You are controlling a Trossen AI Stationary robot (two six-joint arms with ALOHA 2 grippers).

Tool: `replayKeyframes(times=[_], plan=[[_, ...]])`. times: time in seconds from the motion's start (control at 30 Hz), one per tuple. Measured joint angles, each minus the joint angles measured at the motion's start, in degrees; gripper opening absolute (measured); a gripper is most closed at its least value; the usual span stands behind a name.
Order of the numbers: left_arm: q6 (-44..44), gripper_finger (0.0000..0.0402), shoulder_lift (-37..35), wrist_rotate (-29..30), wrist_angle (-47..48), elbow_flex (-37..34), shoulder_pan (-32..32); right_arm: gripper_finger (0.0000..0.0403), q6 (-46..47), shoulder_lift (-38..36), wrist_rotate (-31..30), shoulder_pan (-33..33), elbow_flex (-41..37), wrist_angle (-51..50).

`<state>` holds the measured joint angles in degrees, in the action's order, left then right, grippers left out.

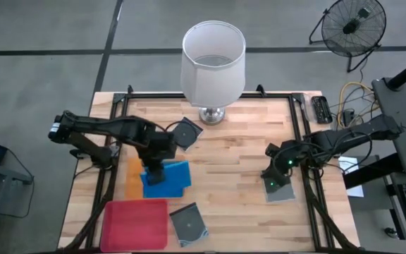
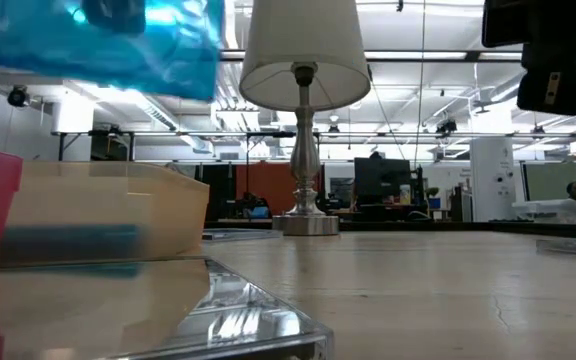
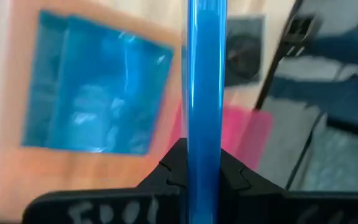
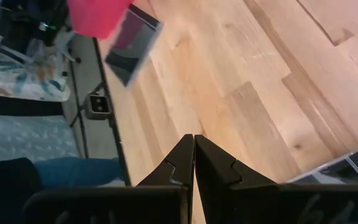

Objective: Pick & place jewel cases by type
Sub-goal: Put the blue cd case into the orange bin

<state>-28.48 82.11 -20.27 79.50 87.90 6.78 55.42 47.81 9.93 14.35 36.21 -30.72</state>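
The wooden table (image 1: 238,162) has a dark rail frame along its edges, and its middle stretch between my two arms lies bare. A lamp (image 1: 213,63) stands at the far edge, and a grey-transparent jewel case (image 1: 187,132) lies just beside its base.

My left gripper (image 3: 202,163) hangs over the orange tray (image 1: 132,180) near the left edge, its fingers clamped on a blue jewel case (image 3: 202,81) held edge-on between them. In the low view that case shows lifted well above the table. Below it in the orange tray lie blue cases (image 1: 166,180), overlapping; I cannot tell their number.

The magenta-pink tray (image 1: 135,224) sits at the near left corner, touching or just beside the orange one; I see nothing inside it. A second grey-transparent case (image 1: 189,224) lies just beside its right side, near the front edge.

My right gripper (image 4: 194,149) hovers near the right rail with its fingers pressed together on nothing, above bare wood. A third grey-transparent case (image 1: 282,191) lies just beneath and beside it.
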Motion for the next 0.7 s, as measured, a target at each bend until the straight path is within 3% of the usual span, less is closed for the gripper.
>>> replayKeyframes(times=[0.3, 0.7], plan=[[18.3, 0.0005, 0.7, -2.4, 5.7, -3.8, -6.1, 0.0009, 0.6, 4.0, 0.0, 0.0, 0.0, 3.6], [25.8, 0.0005, 1.0, -8.4, -0.8, -19.2, -8.8, 0.0008, 0.1, 7.6, -0.5, 0.0, 0.0, 7.7]])
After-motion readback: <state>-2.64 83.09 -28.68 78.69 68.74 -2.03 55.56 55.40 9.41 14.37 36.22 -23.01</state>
